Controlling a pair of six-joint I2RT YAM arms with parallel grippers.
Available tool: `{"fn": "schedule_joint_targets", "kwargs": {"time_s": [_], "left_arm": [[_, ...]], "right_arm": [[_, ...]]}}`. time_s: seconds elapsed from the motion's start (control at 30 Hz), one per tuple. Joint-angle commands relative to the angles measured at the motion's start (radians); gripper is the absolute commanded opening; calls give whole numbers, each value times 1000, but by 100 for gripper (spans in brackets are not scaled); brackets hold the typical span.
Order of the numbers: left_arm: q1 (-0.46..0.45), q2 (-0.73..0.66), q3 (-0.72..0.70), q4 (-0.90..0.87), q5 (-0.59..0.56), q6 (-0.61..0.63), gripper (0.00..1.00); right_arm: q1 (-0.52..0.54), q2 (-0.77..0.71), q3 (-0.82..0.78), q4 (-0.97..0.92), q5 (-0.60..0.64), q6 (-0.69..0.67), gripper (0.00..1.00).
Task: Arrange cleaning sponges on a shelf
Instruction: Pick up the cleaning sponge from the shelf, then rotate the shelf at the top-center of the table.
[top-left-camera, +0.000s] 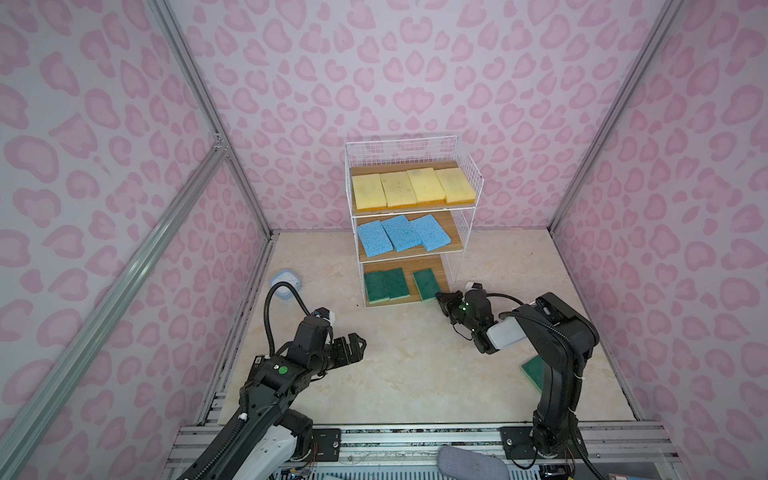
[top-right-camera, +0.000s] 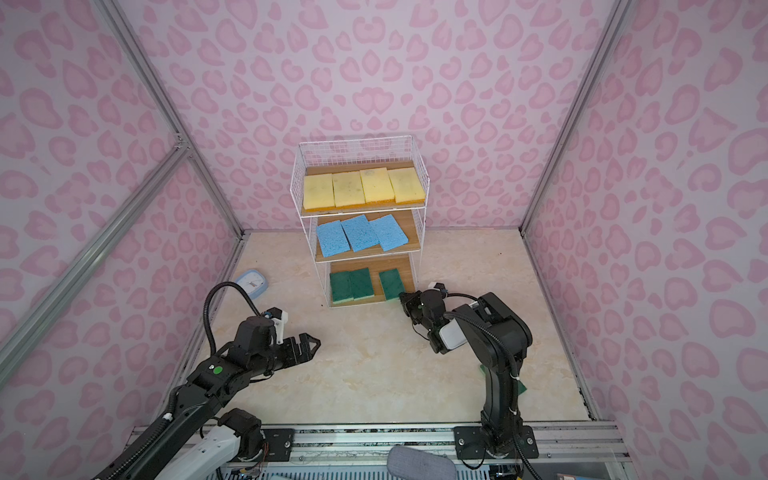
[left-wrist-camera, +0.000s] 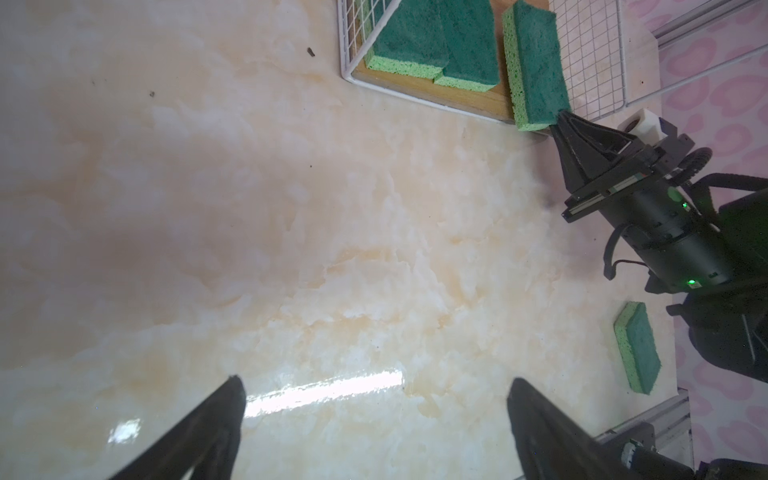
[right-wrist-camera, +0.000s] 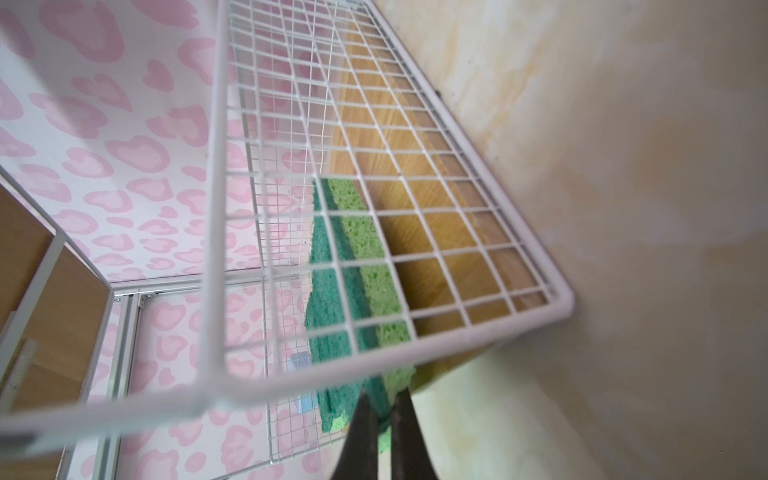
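The white wire shelf (top-left-camera: 465, 166) stands at the back, with several yellow sponges (top-left-camera: 411, 189) on its top board and three blue sponges (top-left-camera: 399, 235) on the middle one. Two green sponges (top-left-camera: 384, 284) lie side by side on the bottom board. A third green sponge (left-wrist-camera: 534, 62) lies beside them, its near corner over the board's edge. My right gripper (right-wrist-camera: 382, 399) is shut on that corner, low at the shelf's front right. Another green sponge (left-wrist-camera: 638, 349) lies on the table by the right arm's base. My left gripper (left-wrist-camera: 375, 379) hovers open and empty over bare table.
A small light-blue clock (top-left-camera: 286, 282) lies near the left wall, behind the left arm. The shelf's wire side panel (right-wrist-camera: 374, 166) is close beside the right wrist. Pink patterned walls close in three sides, and a metal rail (top-left-camera: 415, 436) runs along the front.
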Motion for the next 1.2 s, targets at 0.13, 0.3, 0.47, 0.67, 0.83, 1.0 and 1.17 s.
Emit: {"fn": "schedule_joint_targets", "kwargs": {"time_s": [0.13,0.3,0.47,0.67,0.83,1.0,1.17], "left_arm": [[1,-3,9,27,1,2,99],[1,-4,10,24,2,3,99],[1,-5,10,24,2,4,99],[1,-4,8,24,3,6,99],[1,-13,8,24,3,4,99],[1,-29,7,18,6,1,99],[1,-43,5,19,6,-3,100]], "right_arm": [[28,16,102,-100,42,-48,4],[40,32,162,-174,72,-77,4],[40,40,168,-202,100,-86,3],[49,71,198,-214,92,-85,4],[67,104,244,-221,74,-82,4],[88,102,249,-232,83,-89,3],[100,84,228,-227,86,-91,4]]}}
